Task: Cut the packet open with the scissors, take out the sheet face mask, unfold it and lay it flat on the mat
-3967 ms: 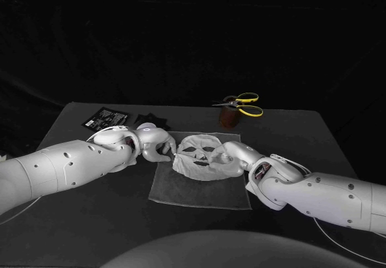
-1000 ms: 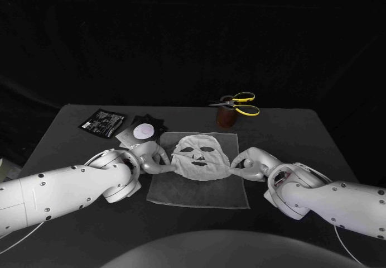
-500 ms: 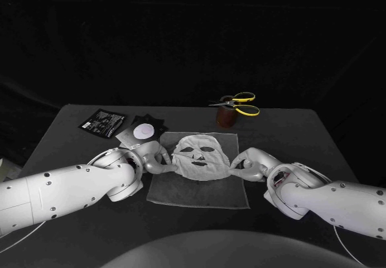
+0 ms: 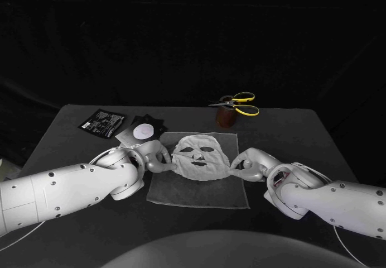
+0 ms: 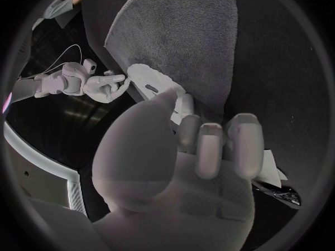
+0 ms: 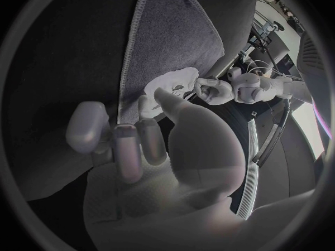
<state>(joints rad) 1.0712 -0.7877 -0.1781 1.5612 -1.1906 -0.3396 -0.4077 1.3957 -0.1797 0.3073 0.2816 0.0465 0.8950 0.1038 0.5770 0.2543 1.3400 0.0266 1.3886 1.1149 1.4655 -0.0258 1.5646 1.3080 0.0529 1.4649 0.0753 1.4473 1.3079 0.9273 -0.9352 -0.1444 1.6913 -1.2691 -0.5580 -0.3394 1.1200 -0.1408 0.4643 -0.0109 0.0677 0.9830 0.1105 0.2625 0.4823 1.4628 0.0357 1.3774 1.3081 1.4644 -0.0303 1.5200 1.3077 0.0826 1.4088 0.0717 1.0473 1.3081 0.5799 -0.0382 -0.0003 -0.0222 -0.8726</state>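
Thin white mask (image 4: 211, 168), eye and mouth holes cut, lies flat on fuzzy grey mat (image 4: 197, 192); left hand (image 4: 155, 158) and right hand (image 4: 247, 164) each pinch 1 edge.

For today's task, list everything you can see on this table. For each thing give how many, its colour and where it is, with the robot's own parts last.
table: one, black, under everything.
mat: one, grey, middle of the table.
sheet face mask: one, white, spread on the mat's far half.
scissors: one pair, yellow handles, on top of the holder.
holder: one, brown, just beyond the mat's far right corner.
packet: one, black with pale print, far left of the table.
pale square: one, with a round patch, between packet and mat; unclear what it is.
left robot hand: one, silver, pinching the mask's left edge.
right robot hand: one, silver, pinching its right edge.
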